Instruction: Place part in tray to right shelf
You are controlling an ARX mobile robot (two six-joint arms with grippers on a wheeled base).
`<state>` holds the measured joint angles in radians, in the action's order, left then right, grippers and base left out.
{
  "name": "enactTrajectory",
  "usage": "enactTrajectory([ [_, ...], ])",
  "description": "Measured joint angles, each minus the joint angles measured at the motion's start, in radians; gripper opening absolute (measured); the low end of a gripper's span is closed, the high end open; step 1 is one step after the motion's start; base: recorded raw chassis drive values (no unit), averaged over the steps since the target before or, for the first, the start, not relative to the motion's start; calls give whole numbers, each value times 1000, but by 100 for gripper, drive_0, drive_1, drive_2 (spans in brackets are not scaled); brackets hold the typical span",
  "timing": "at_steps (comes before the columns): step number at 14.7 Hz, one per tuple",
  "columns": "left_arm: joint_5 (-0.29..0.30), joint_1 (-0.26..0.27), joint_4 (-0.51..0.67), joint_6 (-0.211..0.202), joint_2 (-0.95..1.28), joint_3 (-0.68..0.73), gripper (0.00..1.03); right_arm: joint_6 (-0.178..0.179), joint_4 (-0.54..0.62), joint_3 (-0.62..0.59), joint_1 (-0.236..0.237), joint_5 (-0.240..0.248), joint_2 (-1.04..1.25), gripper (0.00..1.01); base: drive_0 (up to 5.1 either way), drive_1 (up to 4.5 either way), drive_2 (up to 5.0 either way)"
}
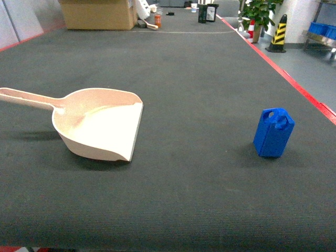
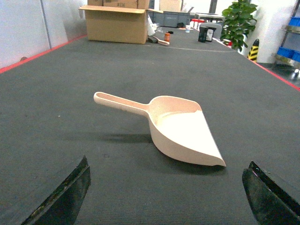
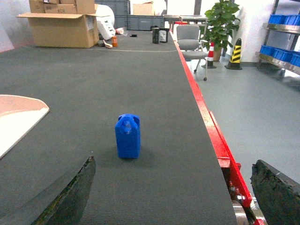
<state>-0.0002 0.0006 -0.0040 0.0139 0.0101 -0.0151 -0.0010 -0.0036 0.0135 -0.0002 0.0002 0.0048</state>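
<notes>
The cream tray (image 1: 100,123) lies on the dark table mat at the left, its handle pointing left and its flat open edge facing right. The blue part (image 1: 273,132) stands upright on the mat at the right, well apart from the tray. In the left wrist view the tray (image 2: 180,129) lies ahead of my open left gripper (image 2: 166,192), nothing between its fingers. In the right wrist view the part (image 3: 127,136) stands ahead and left of my open right gripper (image 3: 173,192), and the tray's edge (image 3: 16,117) shows at far left. Neither gripper shows in the head view.
The table's red right edge (image 3: 211,126) runs close by the part, with grey floor beyond. A cardboard box (image 1: 97,13) and small items stand at the far end. A shelf with blue crates (image 3: 281,47), a plant (image 3: 222,21) and a striped cone (image 3: 234,54) stand off to the right.
</notes>
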Motion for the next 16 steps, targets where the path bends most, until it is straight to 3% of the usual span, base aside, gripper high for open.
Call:
enactTrajectory([
  [16, 0, 0, 0, 0, 0, 0, 98, 0, 0, 0, 0, 0, 0, 98, 0, 0, 0],
])
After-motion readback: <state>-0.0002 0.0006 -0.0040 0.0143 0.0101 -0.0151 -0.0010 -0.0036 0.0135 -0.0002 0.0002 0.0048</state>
